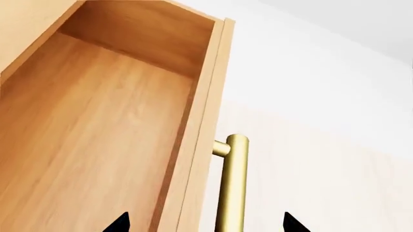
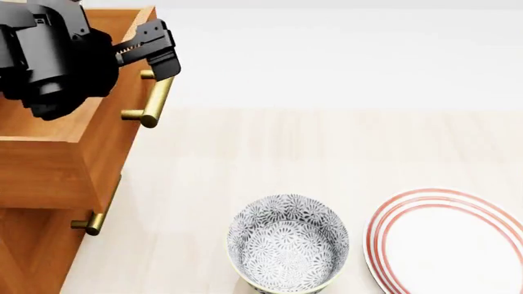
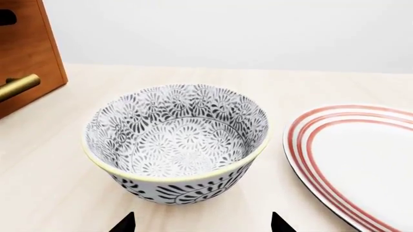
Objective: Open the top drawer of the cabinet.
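Note:
The orange-brown cabinet [image 2: 33, 251] stands at the left of the head view. Its top drawer [image 2: 110, 141] is pulled out past the drawers below, and the left wrist view looks into its lighter wood inside [image 1: 96, 135]. The drawer's brass bar handle [image 2: 151, 98] sticks out toward the table. My left gripper [image 2: 155, 52] hovers at the handle's far end, open. In the left wrist view its black fingertips [image 1: 119, 223] straddle the drawer front and the handle [image 1: 233, 183] without closing on them. My right gripper [image 3: 202, 224] is open just before the patterned bowl [image 3: 177, 145].
A lower drawer's brass handle [image 2: 97, 217] juts out beneath the open drawer. The patterned bowl [image 2: 288, 242] sits on the pale wooden table [image 2: 327, 141], with a red-striped white plate [image 2: 449, 242] to its right. A white wall runs behind.

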Controlling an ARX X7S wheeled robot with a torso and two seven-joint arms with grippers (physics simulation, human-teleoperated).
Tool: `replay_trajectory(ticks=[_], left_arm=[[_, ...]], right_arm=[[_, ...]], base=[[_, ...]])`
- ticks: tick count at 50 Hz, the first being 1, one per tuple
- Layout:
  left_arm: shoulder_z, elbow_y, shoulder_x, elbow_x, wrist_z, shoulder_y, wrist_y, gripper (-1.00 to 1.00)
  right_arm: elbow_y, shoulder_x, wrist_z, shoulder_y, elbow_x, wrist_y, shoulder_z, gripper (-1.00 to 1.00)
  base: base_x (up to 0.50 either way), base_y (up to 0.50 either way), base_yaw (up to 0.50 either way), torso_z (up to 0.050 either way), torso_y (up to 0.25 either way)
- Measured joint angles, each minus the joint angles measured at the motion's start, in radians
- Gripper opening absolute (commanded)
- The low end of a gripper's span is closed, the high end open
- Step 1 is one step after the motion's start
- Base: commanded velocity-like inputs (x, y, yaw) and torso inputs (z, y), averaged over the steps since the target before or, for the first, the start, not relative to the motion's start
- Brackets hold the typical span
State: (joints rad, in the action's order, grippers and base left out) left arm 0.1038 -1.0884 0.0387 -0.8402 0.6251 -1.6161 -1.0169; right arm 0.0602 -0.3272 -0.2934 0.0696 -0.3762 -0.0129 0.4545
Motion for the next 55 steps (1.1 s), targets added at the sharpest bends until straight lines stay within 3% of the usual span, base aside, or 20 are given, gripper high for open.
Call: replay_trajectory(ticks=[28,55], left_arm=[[-0.011,-0.141,-0.007,-0.115,-0.044,-0.039,-0.005,1.00],[0.279,0.078,-0.009,-0.565,0.028,0.032,-0.009,1.00]], right_arm=[[0.002,-0.003,-0.006,0.005,-0.009,0.001,0.002,1.00],[0.002,-0.009,-0.003,0.002,-0.015,0.005,0.010,1.00]], base=[[0.00,0.00,0.00,0.000,0.000],[0.00,0.00,0.00,0.000,0.000]])
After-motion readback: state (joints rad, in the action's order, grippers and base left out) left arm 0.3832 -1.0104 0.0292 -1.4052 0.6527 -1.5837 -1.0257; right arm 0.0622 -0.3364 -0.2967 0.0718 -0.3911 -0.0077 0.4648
